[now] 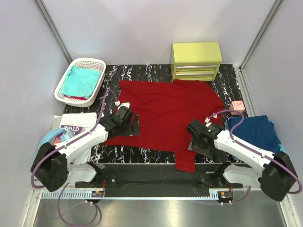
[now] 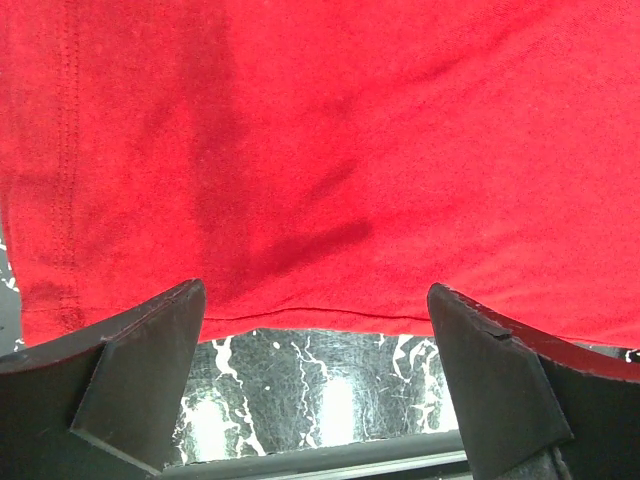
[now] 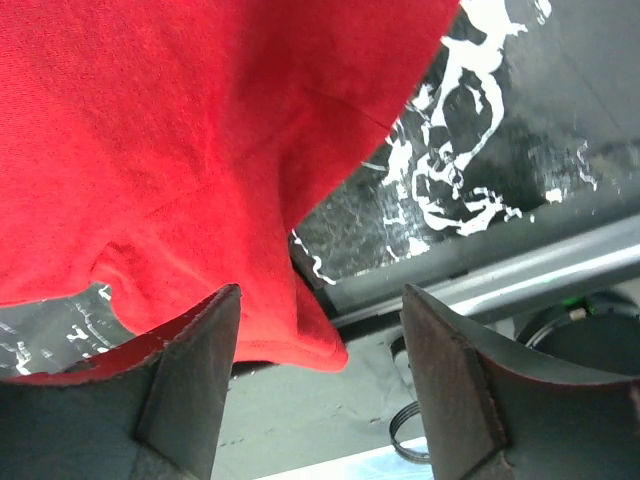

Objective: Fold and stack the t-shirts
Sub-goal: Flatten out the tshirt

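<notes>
A dark red t-shirt (image 1: 165,113) lies spread flat on the black marbled mat (image 1: 142,73), with one sleeve hanging over the mat's front edge (image 3: 310,340). My left gripper (image 1: 135,125) is open at the shirt's left edge. In the left wrist view its fingers (image 2: 315,300) straddle the hem (image 2: 320,250) with bare mat between them. My right gripper (image 1: 191,137) is open low over the shirt's near right part, by the hanging sleeve. Nothing sits between its fingers (image 3: 320,295). A teal t-shirt (image 1: 80,80) lies in the basket, and a navy t-shirt (image 1: 253,132) lies at the right.
The white lattice basket (image 1: 87,60) stands at the back left. A yellow drawer unit (image 1: 196,59) stands at the back, touching the shirt's far edge. A small pink block (image 1: 238,106) sits at the right. A magazine (image 1: 75,126) lies at the left.
</notes>
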{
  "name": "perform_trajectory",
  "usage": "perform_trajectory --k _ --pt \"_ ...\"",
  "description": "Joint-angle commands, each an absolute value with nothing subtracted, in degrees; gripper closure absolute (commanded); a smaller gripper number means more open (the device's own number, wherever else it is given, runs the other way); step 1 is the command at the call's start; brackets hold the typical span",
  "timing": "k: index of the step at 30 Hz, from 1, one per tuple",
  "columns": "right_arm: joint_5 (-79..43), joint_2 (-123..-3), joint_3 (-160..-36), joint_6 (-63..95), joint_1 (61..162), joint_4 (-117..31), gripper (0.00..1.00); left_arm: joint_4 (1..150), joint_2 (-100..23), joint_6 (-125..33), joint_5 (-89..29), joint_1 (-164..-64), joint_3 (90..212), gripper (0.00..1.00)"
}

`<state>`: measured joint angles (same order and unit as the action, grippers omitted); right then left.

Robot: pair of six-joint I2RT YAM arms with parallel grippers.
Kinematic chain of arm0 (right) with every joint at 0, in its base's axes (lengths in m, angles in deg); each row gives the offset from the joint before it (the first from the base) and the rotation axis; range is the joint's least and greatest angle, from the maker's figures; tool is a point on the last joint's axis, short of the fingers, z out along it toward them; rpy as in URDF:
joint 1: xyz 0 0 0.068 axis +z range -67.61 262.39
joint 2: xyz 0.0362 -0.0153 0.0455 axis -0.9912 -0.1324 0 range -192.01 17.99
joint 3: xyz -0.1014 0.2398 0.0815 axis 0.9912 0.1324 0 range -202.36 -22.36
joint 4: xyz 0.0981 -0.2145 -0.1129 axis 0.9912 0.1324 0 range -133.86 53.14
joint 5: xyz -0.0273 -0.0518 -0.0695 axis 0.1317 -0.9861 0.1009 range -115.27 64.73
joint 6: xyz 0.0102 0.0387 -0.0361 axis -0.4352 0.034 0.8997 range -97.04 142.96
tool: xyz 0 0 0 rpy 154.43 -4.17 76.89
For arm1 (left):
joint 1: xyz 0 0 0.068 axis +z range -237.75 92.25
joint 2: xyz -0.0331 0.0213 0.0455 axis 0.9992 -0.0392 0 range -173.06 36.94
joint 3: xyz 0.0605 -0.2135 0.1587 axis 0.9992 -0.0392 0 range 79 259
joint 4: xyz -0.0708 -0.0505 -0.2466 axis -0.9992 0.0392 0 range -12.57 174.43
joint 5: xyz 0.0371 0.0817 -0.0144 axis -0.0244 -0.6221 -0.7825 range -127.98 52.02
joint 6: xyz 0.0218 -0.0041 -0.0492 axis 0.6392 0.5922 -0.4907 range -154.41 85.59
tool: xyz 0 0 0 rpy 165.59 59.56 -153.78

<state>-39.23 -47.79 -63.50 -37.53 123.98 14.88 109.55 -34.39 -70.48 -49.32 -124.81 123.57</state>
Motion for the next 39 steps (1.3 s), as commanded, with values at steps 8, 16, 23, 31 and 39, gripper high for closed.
perform_trajectory --k 8,16,23,31,39 --pt "-48.7 -48.8 -67.6 -52.4 129.1 23.6 0.39 109.2 -35.5 -68.7 -50.8 -126.1 126.9 0.01" --pt "-55.8 -64.4 -77.4 -62.5 135.0 33.0 0.42 110.8 -38.6 -65.9 -52.7 -126.2 130.6 0.01" --pt "-53.0 -68.0 -78.2 -67.7 135.0 31.6 0.44 111.0 -40.1 -63.9 -52.3 -126.2 131.6 0.01" --pt "-51.1 -67.4 -77.9 -70.3 135.6 32.5 0.45 114.2 -46.9 -66.7 -52.5 -126.0 133.7 0.01" --pt "-56.3 -68.6 -86.1 -70.5 139.3 35.9 0.44 116.8 -47.0 -70.8 -56.5 -123.8 133.0 0.01"
